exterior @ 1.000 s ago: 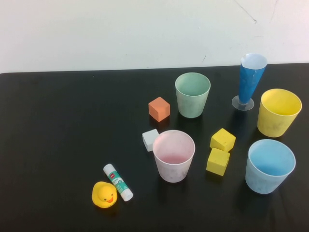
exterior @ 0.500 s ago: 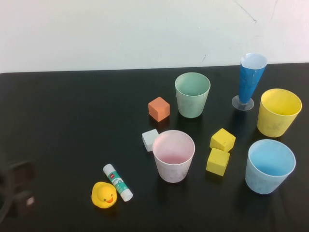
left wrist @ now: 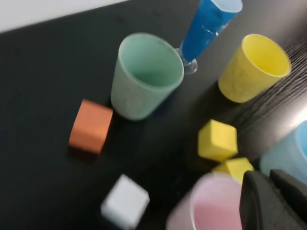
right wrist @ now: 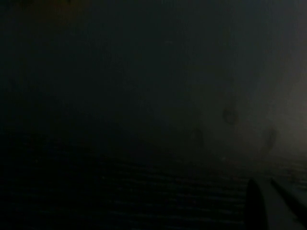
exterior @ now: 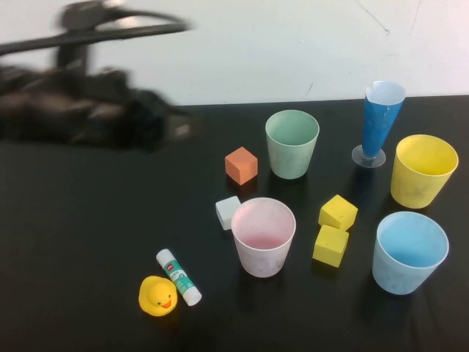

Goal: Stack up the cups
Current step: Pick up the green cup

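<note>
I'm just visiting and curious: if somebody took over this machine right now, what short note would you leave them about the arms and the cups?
Left gripper: shut, empty, raised over the table's far left, short of the cups.
Right gripper: shut, out of the high view, close over dark table; holds nothing visible.
Cups: all four upright and apart. Green cup far centre, pink cup near centre, yellow cup far right, blue cup near right.
Done: nothing stacked.
Left: nest all four cups. Leave the tall blue cone.
</note>
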Available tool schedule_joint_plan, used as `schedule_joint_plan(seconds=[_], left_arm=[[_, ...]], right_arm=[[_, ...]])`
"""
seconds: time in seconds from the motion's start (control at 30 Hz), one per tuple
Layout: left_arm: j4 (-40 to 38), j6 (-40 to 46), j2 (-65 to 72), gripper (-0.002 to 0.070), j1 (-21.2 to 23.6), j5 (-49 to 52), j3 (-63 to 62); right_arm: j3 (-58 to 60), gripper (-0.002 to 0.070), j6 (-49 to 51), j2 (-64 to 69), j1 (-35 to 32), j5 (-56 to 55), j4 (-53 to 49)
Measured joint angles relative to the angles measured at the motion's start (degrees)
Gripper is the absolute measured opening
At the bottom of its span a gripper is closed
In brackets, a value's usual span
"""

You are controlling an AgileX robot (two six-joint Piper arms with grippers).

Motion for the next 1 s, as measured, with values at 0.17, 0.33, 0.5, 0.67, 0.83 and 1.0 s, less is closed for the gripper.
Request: schedule_joint_plan(seconds=[0.17, 0.33, 0.5, 0.67, 0.83, 1.0], left_arm=[[9.2, -6.3, 14.6, 0.0013, -6.2, -0.5, -14.0], [14.0, -11.6, 26.9, 0.0213, -7.6, 3.9, -26.3], [14.7, -16.4, 36.3, 0.0513, -7.6, 6.5, -38.0], [14.8, -17.0, 42.6, 0.0553, -7.7, 6.0, -46.2], [17.7, -17.2, 47.4, 0.0538, -7.7, 5.3, -51.1], [19.9, -17.2, 49.9, 0.0421, -7.7, 5.8, -51.6]], right_arm=[[1.0, -0.0003, 0.0, 0.0, 0.0, -3.4, 1.2], [1.0, -0.0003, -2.1, 0.0, 0.0, -4.2, 7.7], [1.2, -0.0003, -12.5, 0.0, 1.1, -4.6, 19.3], [1.2, -0.0003, -18.1, 0.0, 5.9, -4.8, 22.5], [1.2, -0.0003, -19.4, 0.0, 7.0, -4.9, 22.4], [1.2, -0.0003, -19.5, 0.0, 7.2, -5.2, 22.2]])
